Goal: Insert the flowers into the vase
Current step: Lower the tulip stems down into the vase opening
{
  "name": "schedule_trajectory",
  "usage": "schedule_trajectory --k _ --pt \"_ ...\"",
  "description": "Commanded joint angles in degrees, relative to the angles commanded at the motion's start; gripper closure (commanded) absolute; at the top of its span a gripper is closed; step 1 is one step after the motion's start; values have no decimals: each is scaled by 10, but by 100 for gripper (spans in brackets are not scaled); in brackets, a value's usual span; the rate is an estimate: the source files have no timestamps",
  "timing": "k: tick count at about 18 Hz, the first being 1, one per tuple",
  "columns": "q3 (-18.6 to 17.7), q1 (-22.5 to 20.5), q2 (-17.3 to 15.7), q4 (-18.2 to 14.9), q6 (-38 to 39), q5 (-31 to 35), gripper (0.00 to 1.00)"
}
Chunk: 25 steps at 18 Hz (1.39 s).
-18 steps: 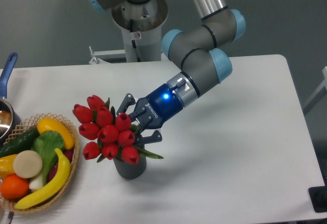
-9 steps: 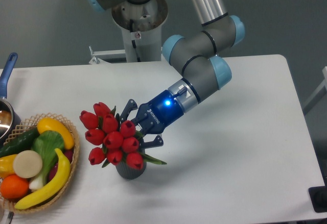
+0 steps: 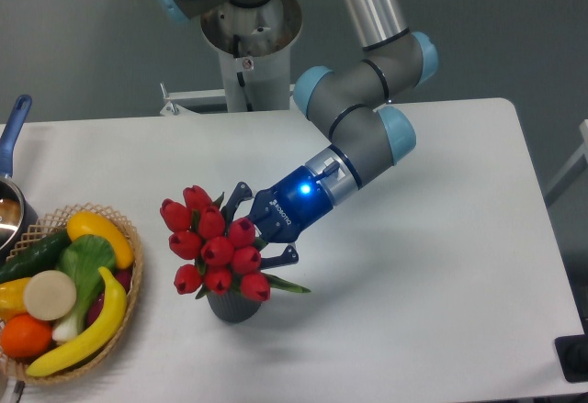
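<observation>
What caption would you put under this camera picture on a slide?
Robot gripper holds a bunch of red tulips tilted over a small dark grey vase, beside a wicker basket of toy produce.

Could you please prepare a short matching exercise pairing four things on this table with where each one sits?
Things:
1. flowers
2. vase
3. banana
4. gripper

Places:
A. in the wicker basket at the left edge
B. closed around the stems, right of the buds
C. on the table under the red buds
D. bunched above the grey cylinder

Pairs: 1-D, 2-C, 3-A, 4-B
</observation>
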State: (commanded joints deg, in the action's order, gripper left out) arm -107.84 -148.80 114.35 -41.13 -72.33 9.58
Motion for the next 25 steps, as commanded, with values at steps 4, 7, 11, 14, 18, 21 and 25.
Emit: schedule_trajectory --k 4,7,11,14,18,21,25 --pt "-1 -3 0 0 -1 0 56" --pt "0 -3 0 0 -10 0 42" --pt "-4 -5 -1 0 -18 1 33" --pt "-4 -11 -2 0 -18 2 4" --pt "-7 -11 -5 0 -18 3 0" --pt "-9 -15 -8 1 -20 4 0" --pt "-14 -21 -29 1 -43 49 0"
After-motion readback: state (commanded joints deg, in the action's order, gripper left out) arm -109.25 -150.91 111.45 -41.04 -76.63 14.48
